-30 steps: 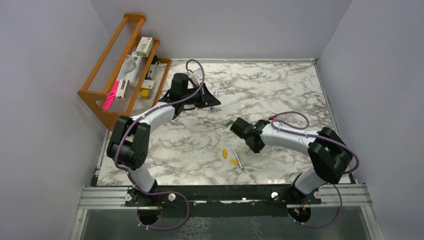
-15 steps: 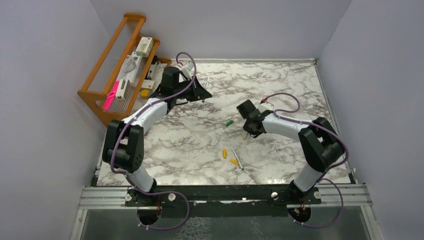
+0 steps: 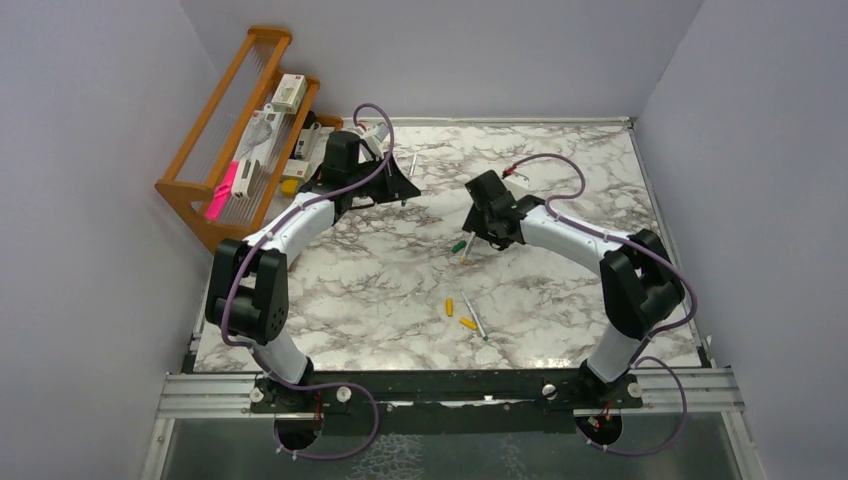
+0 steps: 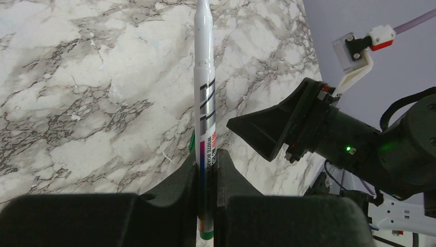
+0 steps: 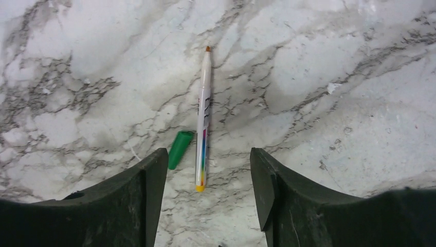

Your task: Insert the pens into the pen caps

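My left gripper (image 4: 206,170) (image 3: 398,188) is shut on a pale grey pen (image 4: 204,77) with a green end; the pen sticks out ahead of the fingers, above the table's back left. My right gripper (image 5: 208,157) (image 3: 476,232) hangs open over the table's middle. Between its fingers' line of sight, an orange-ended pen (image 5: 203,123) (image 3: 466,248) lies flat on the marble, right beside the dark green pen cap (image 5: 179,148) (image 3: 458,245). Nearer the front lie two yellow-orange pen caps (image 3: 449,306) (image 3: 467,323) and a third pen (image 3: 474,318).
A wooden rack (image 3: 190,195) stands against the left wall, holding small boxes and a pink marker (image 3: 221,190). Grey walls close the marble table (image 3: 580,170) on three sides. The right gripper (image 4: 277,128) shows as a dark wedge in the left wrist view.
My right gripper moved toward the back and opened; the orange-ended pen now lies on the table by the green cap. My left arm shifted slightly back-left with its pen, then stayed still.
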{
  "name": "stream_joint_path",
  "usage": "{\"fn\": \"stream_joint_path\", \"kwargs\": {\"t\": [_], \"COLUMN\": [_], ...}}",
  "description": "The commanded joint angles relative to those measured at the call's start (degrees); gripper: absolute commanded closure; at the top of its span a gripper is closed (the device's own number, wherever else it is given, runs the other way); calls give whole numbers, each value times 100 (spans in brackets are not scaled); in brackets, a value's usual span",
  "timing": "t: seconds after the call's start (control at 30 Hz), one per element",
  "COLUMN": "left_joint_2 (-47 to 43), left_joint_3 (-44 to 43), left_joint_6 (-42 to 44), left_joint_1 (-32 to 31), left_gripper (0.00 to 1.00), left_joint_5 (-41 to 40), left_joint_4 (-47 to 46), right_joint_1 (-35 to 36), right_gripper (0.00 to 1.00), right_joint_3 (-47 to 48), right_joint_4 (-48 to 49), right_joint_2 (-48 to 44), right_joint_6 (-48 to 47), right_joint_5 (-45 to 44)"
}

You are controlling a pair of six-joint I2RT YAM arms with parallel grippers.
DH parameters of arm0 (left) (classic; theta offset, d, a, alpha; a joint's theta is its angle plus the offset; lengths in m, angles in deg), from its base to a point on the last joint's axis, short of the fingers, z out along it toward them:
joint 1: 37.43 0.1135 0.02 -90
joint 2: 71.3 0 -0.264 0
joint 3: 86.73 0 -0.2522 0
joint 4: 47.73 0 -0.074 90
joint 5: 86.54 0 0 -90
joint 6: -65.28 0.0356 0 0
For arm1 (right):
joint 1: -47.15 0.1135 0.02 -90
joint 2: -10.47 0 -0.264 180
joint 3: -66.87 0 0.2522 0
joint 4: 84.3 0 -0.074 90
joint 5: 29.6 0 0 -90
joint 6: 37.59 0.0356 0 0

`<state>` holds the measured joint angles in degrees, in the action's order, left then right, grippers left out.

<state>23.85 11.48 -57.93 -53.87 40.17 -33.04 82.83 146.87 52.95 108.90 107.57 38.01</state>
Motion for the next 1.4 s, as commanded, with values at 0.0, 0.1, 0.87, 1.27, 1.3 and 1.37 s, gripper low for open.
{"fn": "stream_joint_path", "kwargs": {"t": [0.0,0.1,0.87,1.27,1.3,1.37], "left_joint_2": [32,27,-67,-24,-19,-14], "left_joint_3": [-87,-95,14,25,21,4], "left_joint_6": [162,179,254,260,261,265], "left_joint_1": [45,45,54,72,79,80], "left_gripper": [100,100,100,100,100,100], "left_joint_5": [-119,-137,-251,-244,-243,-243], "left_joint_4": [76,91,121,111,109,118], "right_joint_1": [0,15,307,303,307,308], "right_gripper": [39,42,57,52,53,53], "right_joint_3": [701,1070,1354,1498,1528,1586], "right_joint_4": [-317,-398,-330,-575,-593,-612], "right_joint_2": [399,735,1460,1710,1709,1659], "right_joint_6": [-251,-388,-641,-591,-616,-655], "right_joint_5": [550,817,1396,1071,1041,972]}}
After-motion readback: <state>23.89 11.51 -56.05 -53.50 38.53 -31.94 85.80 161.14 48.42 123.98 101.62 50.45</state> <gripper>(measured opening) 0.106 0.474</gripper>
